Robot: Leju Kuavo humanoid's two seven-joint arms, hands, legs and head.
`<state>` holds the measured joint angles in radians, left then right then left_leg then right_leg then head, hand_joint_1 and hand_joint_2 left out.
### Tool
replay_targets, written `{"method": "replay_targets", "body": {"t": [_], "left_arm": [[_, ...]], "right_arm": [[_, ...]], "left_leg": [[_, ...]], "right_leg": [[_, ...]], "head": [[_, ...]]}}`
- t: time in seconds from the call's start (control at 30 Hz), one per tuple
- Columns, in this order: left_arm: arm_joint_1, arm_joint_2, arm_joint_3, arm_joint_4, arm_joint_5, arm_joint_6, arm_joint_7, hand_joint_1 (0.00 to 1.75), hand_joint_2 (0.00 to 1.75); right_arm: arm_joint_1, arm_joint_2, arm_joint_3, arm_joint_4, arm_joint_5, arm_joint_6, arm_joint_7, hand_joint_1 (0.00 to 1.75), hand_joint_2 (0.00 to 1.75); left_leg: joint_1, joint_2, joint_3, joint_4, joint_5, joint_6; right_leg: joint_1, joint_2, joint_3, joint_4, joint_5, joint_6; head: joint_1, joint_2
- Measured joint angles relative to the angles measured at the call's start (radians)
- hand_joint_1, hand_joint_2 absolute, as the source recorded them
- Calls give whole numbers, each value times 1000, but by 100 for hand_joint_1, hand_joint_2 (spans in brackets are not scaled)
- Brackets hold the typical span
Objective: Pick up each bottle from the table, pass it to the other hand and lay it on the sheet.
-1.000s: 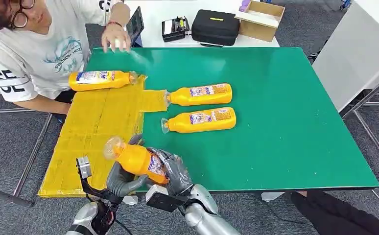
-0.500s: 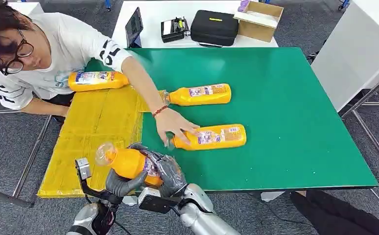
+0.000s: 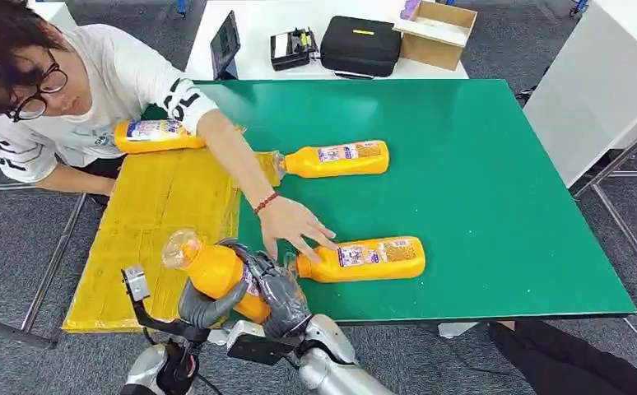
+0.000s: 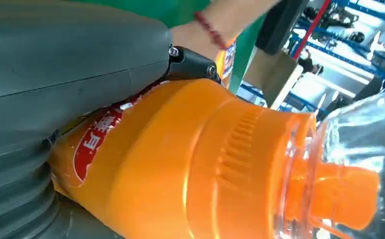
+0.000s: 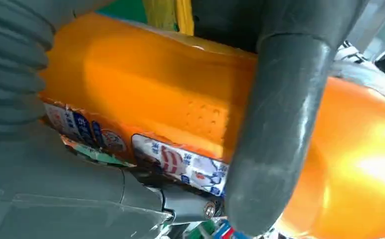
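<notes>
Held bottle (image 3: 219, 274) is orange, clear cap pointing up-left, tilted, hanging over the near table edge where the yellow sheet (image 3: 160, 222) meets the green table (image 3: 480, 189). Both robot hands are on it: left hand (image 3: 204, 306) grips the body from below, thumb wrapped across; right hand (image 3: 276, 290) has its fingers closed around the label end. Left wrist view shows the cap and neck (image 4: 330, 189) close up, grey thumb pressed on the label. Second bottle (image 3: 364, 258) lies flat on the green near the front edge, cap toward the robot's left; a person's hand (image 3: 292, 226) touches its cap end. Third bottle (image 3: 336, 159) lies flat further back, cap just at the sheet's edge. Fourth bottle (image 3: 152, 135) lies on the far end of the sheet, partly behind the person's arm. Behind the table: black case (image 3: 360, 43), cardboard box (image 3: 437, 33), on a white desk (image 3: 258, 20).
</notes>
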<state>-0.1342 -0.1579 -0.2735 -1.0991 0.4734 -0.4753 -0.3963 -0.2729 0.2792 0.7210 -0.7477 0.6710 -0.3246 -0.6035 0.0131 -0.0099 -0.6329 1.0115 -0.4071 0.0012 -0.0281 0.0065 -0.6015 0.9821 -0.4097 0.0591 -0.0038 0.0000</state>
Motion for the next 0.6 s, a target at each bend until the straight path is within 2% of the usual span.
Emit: {"method": "replay_targets", "body": {"t": [0.13,0.43,0.6], "left_arm": [[12,-14,9,-36,8,34,9,175,175],[7,-39,46,-122,31,122,17,175,175],[-12,-40,84,-147,26,187,10,175,175]], "right_arm": [[24,0,-12,-50,-27,-34,4,0,0],[113,-13,-86,-309,-132,-55,-12,0,0],[142,-23,-119,-394,-159,-71,-23,0,0]], "left_leg": [[0,0,-1,0,0,0],[0,-1,-3,0,0,0],[0,-1,-3,0,0,0]], "right_leg": [[0,0,-1,0,0,0],[0,0,-2,0,0,0],[0,0,-2,0,0,0]], "head": [[0,0],[0,0],[0,0]]}}
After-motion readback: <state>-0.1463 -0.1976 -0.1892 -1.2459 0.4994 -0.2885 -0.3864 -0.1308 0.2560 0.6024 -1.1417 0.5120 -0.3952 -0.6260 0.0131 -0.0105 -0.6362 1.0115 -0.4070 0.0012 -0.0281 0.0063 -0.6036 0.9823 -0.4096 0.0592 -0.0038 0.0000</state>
